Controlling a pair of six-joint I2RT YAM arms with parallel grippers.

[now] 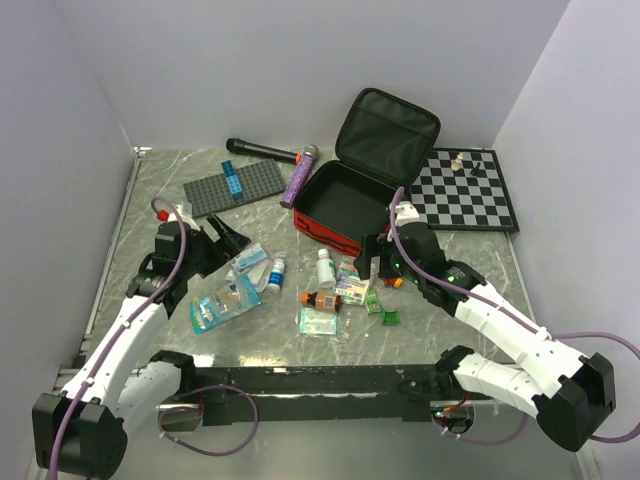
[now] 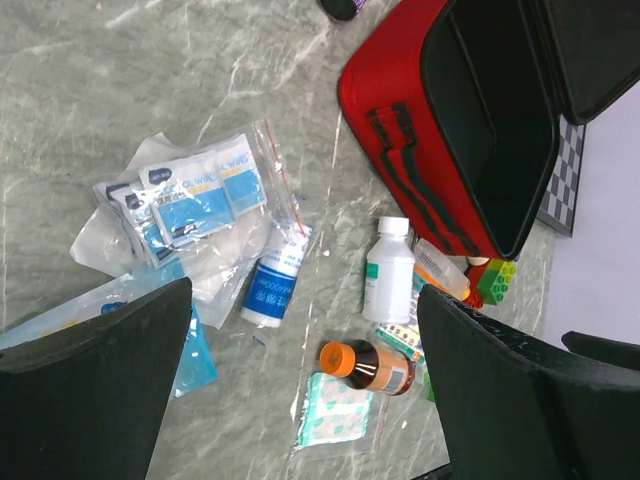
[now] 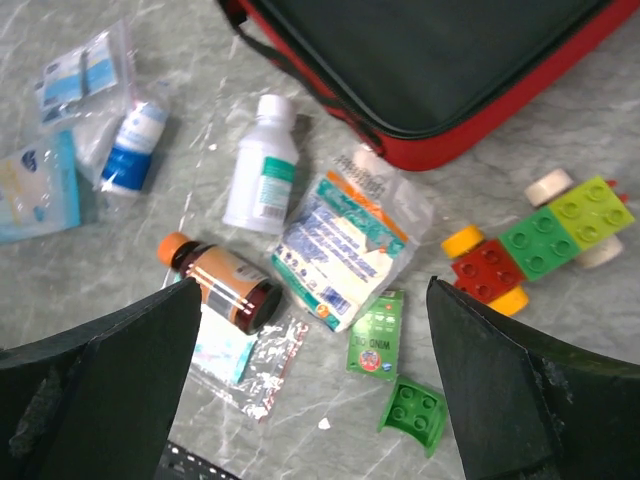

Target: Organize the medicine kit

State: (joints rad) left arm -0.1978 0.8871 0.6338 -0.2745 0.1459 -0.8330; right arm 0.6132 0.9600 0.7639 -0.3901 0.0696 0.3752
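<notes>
Red medicine kit [image 1: 335, 192] sits open and apparently empty at the bench's [image 1: 150, 175] back. White bottle [image 1: 325, 268], brown bottle [image 1: 322, 300] and sachets [image 1: 250, 262] lie outside, unpacked. Left pincer [image 1: 232, 243] and right pincer [image 1: 378, 262] are both spread apart, empty.

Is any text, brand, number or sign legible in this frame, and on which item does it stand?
Nothing reads clearly.
green sachet: white capitals, too blurred.
blue-and-white sachets: print blurred.
blue-label bottle: lettering too small.
white bottle: teal label unreadable.
brown bottle: label unreadable.
white packet: print unreadable.
medicine kit: no marking in view.
</notes>
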